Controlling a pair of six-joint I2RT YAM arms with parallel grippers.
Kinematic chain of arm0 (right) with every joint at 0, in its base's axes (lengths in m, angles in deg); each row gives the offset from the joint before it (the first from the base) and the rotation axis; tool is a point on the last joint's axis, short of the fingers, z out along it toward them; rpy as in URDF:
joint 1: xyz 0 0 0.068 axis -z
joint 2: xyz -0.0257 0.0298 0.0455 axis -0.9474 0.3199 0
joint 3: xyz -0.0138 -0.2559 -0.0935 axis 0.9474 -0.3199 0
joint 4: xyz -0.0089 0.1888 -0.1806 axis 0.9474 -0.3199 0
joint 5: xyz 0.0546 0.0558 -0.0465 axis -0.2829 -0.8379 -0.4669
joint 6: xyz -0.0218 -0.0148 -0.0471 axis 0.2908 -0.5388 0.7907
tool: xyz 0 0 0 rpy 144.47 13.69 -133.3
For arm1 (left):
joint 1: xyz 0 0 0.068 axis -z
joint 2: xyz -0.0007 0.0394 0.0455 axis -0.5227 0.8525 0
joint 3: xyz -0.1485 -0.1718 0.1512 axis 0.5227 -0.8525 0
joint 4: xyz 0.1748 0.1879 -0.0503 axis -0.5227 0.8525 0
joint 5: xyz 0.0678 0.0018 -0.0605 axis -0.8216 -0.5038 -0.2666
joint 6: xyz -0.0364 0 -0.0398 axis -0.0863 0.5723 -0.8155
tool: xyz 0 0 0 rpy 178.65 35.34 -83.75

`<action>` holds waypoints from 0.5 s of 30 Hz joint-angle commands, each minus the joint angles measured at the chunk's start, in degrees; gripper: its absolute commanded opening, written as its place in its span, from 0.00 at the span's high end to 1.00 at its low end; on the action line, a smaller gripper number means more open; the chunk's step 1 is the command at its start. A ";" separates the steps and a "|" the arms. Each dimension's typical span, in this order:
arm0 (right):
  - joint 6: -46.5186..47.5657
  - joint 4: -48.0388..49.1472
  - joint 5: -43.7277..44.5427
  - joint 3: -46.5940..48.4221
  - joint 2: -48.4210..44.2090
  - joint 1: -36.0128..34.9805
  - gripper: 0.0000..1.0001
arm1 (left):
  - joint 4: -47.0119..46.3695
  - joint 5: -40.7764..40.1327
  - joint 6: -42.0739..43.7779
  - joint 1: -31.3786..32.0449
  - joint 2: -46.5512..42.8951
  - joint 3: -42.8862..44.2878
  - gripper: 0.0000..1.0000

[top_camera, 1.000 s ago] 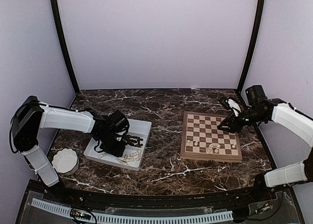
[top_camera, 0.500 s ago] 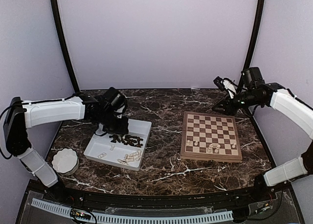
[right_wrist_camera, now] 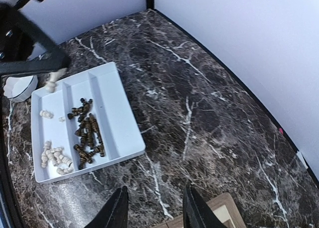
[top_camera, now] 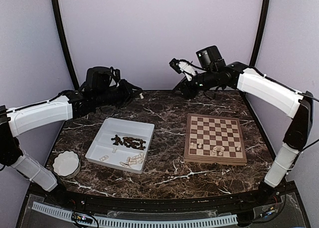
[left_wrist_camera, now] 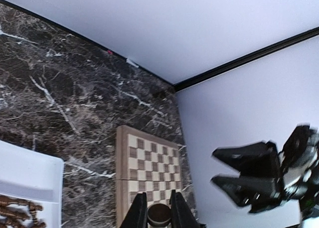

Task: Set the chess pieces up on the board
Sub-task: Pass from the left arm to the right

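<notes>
Closest in, pinched between the closed jaws of the left gripper: one chess piece, seen end-on as a small dark disc, high over the table. Opposite those jaws and well apart from them, at like height: the right gripper, jaws parted, nothing between them.

Looks like a mid-air handover. Most likely to fail by a drop: so tiny a piece, though much of it left showing for a second grip, then a long fall to the hard table and a roll out of reach. Also possible: the two grippers knocking together on a misjudged approach, or a release before the other grip has closed.

Below and ahead of the left jaws, under the right jaws toward the near side: the board, a handful of cream pieces along its nearest rows, most squares bare.

Down and back from the left jaws, far ahead of the right ones: the white tray, three lanes. Dark pieces heaped in the middle, pale pieces scattered in one outer lane, none visible in the other.

Beyond the tray from the right jaws: a white scalloped bowl, contents impossible to tell.
</notes>
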State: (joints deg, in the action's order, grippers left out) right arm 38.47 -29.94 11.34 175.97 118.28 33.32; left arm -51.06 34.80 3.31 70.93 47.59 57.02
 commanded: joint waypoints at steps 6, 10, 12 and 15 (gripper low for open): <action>5.70 1.46 8.47 7.92 3.23 -11.72 0.59 | -18.36 5.80 -15.40 0.12 2.00 -2.20 0.94; 8.00 3.91 14.03 8.10 3.95 -14.99 0.59 | -22.54 8.17 -19.65 0.09 2.86 -3.82 0.95; 8.40 4.30 17.38 9.11 4.63 -15.98 0.60 | -23.95 8.78 -20.38 0.09 2.96 -4.42 0.94; 7.64 4.75 18.29 9.70 5.24 -16.13 0.60 | -24.48 9.72 -20.51 0.13 3.33 -4.44 0.95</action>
State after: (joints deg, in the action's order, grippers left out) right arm 45.29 -28.41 24.76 183.16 122.54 17.89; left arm -70.71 41.93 -14.79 70.93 51.15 53.29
